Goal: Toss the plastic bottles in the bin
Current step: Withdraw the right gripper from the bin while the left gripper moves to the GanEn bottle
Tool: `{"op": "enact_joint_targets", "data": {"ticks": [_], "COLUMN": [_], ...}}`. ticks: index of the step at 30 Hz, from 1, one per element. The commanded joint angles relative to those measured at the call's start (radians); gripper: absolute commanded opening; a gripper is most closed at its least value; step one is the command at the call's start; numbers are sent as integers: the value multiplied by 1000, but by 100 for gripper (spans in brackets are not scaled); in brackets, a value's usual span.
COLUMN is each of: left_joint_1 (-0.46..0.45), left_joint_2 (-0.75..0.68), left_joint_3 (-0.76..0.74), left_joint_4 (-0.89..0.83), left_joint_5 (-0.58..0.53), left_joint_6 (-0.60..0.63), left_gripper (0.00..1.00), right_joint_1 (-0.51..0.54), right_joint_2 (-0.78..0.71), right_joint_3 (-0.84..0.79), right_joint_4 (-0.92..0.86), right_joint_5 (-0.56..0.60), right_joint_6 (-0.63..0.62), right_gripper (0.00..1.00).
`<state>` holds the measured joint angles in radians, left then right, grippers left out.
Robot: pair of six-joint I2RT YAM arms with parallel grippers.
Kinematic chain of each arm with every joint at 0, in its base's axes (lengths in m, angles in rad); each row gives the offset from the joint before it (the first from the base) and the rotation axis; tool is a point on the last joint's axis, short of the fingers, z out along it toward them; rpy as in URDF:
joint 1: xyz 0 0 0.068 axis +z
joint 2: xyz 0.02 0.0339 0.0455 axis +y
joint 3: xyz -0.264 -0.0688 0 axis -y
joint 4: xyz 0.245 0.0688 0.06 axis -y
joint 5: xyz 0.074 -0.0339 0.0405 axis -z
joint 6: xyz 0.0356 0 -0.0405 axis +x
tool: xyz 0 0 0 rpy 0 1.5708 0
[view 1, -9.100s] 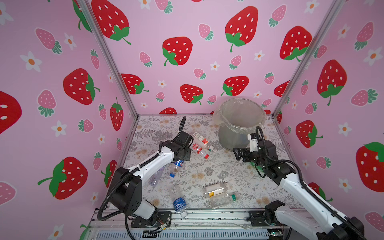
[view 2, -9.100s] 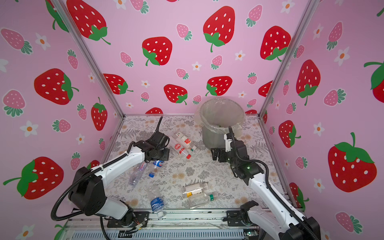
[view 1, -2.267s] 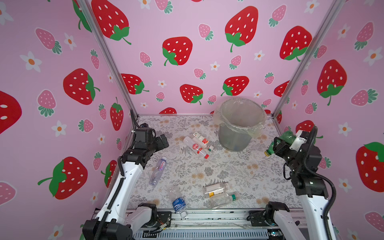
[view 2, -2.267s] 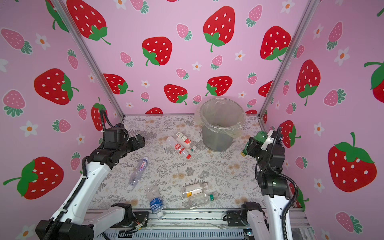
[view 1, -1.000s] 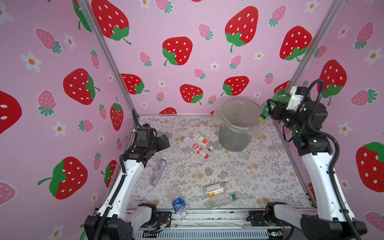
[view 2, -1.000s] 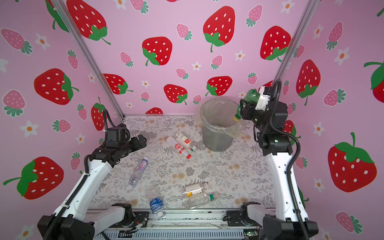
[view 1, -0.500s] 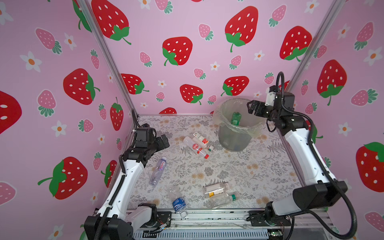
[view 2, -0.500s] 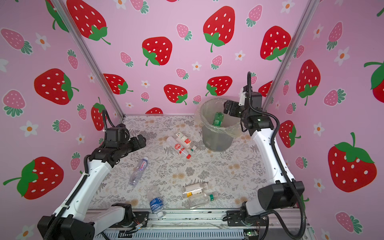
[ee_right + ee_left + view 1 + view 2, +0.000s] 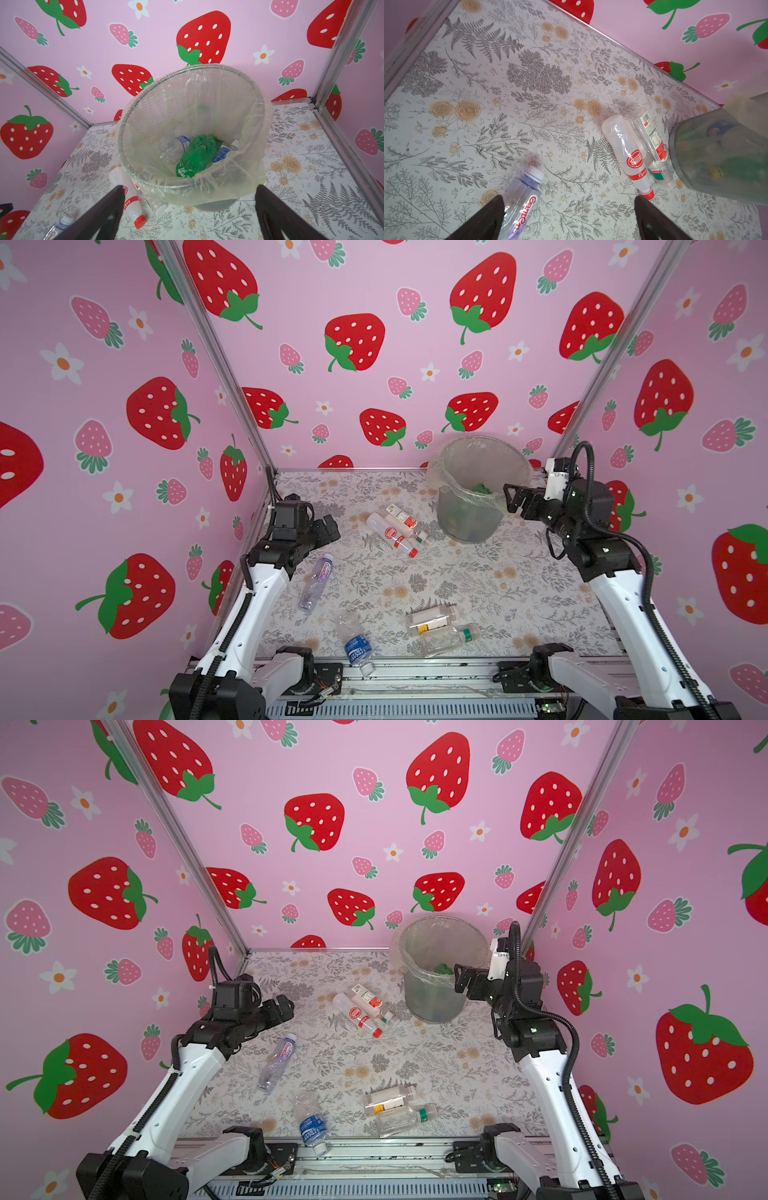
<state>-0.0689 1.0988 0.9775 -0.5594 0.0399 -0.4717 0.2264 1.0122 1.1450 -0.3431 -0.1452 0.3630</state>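
Six plastic bottles [image 9: 432, 620] out on the floor [image 9: 478, 585], several more already down in the bin [image 9: 441, 485]. Far left: left gripper [image 9: 327, 527], jaws spread wide and empty, hanging above the purple-label bottle [image 9: 316, 583] without touching it, probably poised there for the next pick. Toward the front edge: blue-label bottle [image 9: 355, 645] lying alone, cap poking over the rail [image 9: 415, 674]. Middle of the floor: two red-and-white bottles [image 9: 392, 533] side by side and touching, caps toward the front, just beside the foot of the bin; probably awkward to grab from the bin side. Front centre: two clear bottles [image 9: 446, 639] lying nearly parallel, touching or almost so, one with a green cap. Back, right of centre: bin standing upright, clear bag [image 9: 255, 166] folded over its rim. Inside: crumpled green bottle [image 9: 197, 154] on top of at least two clear ones with blue labels [image 9: 176, 145]; deeper contents too blurred through the mesh to count. Far right: right gripper [image 9: 514, 501], jaws apart, holding nothing, raised just outside the near rim and pointing nearly level toward the bin, drawing back after releasing the green bottle. Roughly part-way through, judging by what lies outside.
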Motion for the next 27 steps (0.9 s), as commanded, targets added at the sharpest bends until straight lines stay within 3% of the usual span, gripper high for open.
{"op": "enact_joint_targets", "data": {"ticks": [1, 7, 12, 15, 20, 27], "left_joint_1": [-2, -35, -35, -35, -41, -42], "left_joint_2": [-20, -25, -23, -11, 54, 185], "left_joint_3": [-24, -23, -4, 29, 79, 73], "left_joint_4": [-14, -76, -120, -174, -255, -232], "left_joint_5": [45, -20, -54, -136, -262, -155], "left_joint_6": [-65, -75, -71, -49, 103, 264], "left_gripper": [99, 99, 99, 99, 99, 99], "right_joint_1": [2, 42, 149, 175, 189, 189], "right_joint_2": [-21, -45, -70, -75, -78, -130], "right_joint_3": [-15, -85, -149, -182, -214, -274], "right_joint_4": [30, 17, 33, 42, 58, 117], "right_joint_5": [-90, -128, -32, -30, -52, -59], "right_joint_6": [-44, -71, -63, -43, -29, -22], "right_gripper": [99, 99, 99, 99, 99, 99]}}
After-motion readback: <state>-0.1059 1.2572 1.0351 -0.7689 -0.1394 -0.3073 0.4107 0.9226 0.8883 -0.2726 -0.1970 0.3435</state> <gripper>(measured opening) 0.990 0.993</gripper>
